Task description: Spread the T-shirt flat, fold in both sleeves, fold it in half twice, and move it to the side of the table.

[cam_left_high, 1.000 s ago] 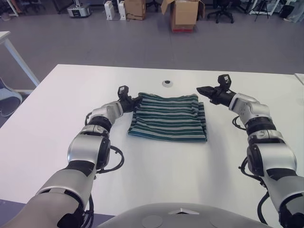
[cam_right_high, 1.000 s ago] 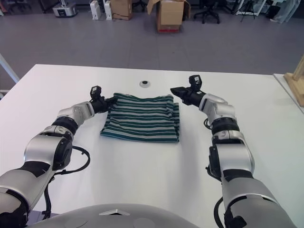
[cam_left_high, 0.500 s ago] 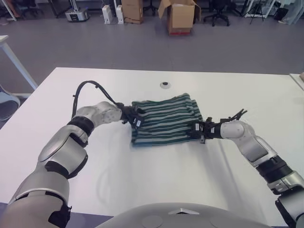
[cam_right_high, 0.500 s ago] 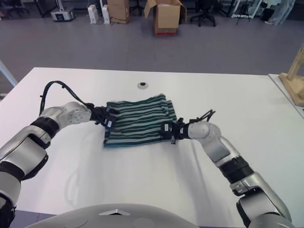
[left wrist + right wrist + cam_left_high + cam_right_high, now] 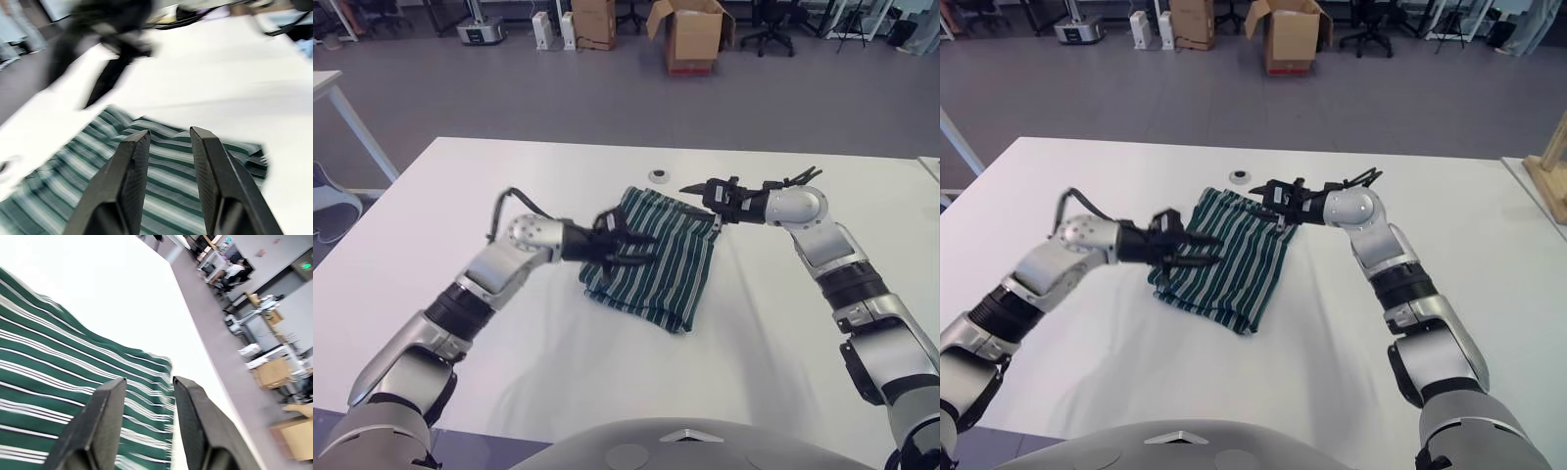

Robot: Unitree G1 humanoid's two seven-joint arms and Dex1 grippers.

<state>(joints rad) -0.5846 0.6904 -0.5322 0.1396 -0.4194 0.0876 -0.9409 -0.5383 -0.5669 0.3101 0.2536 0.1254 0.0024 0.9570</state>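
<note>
Two grippers: I am holding both with the fingers a little apart and nothing between them.
Left gripper (image 5: 636, 243): it is hovering on my side of the round port (image 5: 658, 175) and slightly to its left. It is over the T-shirt (image 5: 656, 269), and the tips are clear of the cloth.
Right gripper (image 5: 693, 191): it is hovering to the right of the round port and a little nearer me, over the shirt's far right corner.
T-shirt: it is lying as a thick folded packet on the bench (image 5: 460, 196), just on my side of the round port and turned askew to the bench edge.
Step, as I am judging it: the folds are looking done, and the move to the side is what I am facing.
Risk one: closing on the top layer only, which would be peeling the packet open.
Risk two: one arm pulling harder than the other, which would be twisting the shirt further.
Risk three: dragging it low across the bench, with the edge farthest from the port rolling under.
</note>
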